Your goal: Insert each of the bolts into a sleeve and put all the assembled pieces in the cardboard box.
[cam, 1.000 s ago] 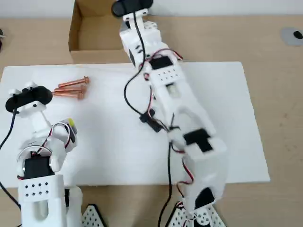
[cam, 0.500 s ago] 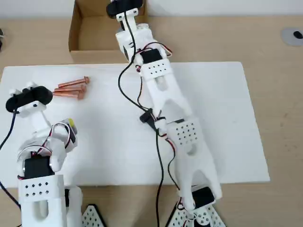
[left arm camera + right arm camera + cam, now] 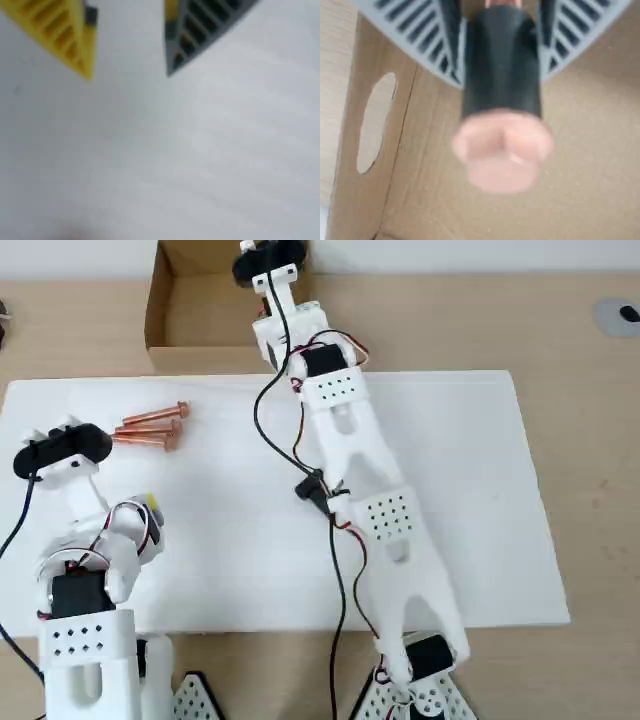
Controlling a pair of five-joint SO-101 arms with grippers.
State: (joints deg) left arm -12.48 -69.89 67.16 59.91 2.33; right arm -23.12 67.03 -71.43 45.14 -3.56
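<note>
My right gripper [image 3: 502,60] is shut on an assembled piece: a black sleeve [image 3: 502,70] with a copper bolt head [image 3: 502,150] sticking out of it. It hangs over the inside of the cardboard box [image 3: 380,165]. From above, the right arm [image 3: 350,440] stretches across the white board [image 3: 480,490] to the cardboard box [image 3: 200,310] at the back. Three copper bolts [image 3: 150,427] lie side by side on the board's left part. My left gripper [image 3: 129,74] is open over bare white board, with its arm [image 3: 90,530] at the front left, close to the bolts.
The white board lies on a wooden table [image 3: 590,440]. A small grey disc [image 3: 615,315] sits at the table's far right edge. Black cables [image 3: 320,490] hang along the right arm. Both arm bases stand at the front edge.
The right arm has straightened and stretched out farther, carrying the assembled piece over the box. The left arm and the three bolts have stayed in place.
</note>
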